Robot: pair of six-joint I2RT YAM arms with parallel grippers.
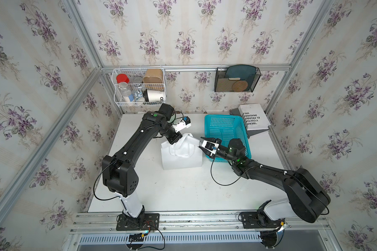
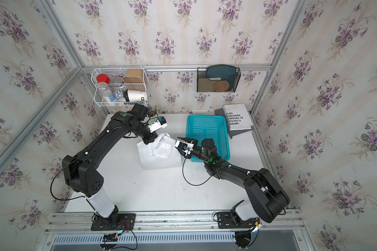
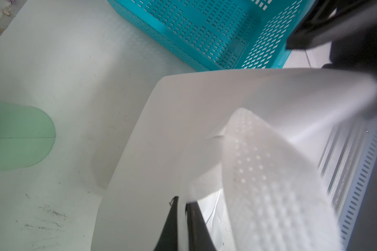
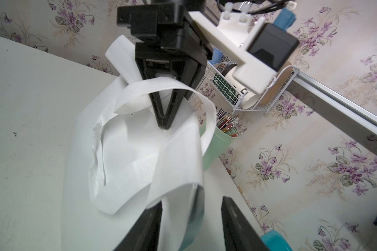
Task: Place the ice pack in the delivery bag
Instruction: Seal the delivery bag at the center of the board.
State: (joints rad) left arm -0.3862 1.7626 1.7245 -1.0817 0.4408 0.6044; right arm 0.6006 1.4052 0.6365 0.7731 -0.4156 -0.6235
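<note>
The delivery bag (image 1: 181, 159) (image 2: 160, 160) is a white tote standing mid-table, its mouth crumpled and its strap handles (image 4: 126, 178) flopped over it. My left gripper (image 3: 181, 201) (image 1: 175, 142) (image 4: 164, 125) is shut on the bag's far rim, and silver lining (image 3: 213, 208) shows beside the jaws. My right gripper (image 4: 192, 201) (image 1: 200, 142) (image 2: 177, 142) is open at the bag's right rim. A fold of the bag's edge hangs loose between its fingers. The ice pack is out of view.
A turquoise perforated basket (image 1: 224, 130) (image 2: 207, 128) (image 3: 205, 32) stands right of the bag, under my right wrist. A white book (image 1: 254, 117) leans at the back right. Behind the bag stands a green cup of pencils (image 4: 218, 141). A wire rack (image 1: 139, 87) and a black holder (image 1: 236, 79) hang on the back wall.
</note>
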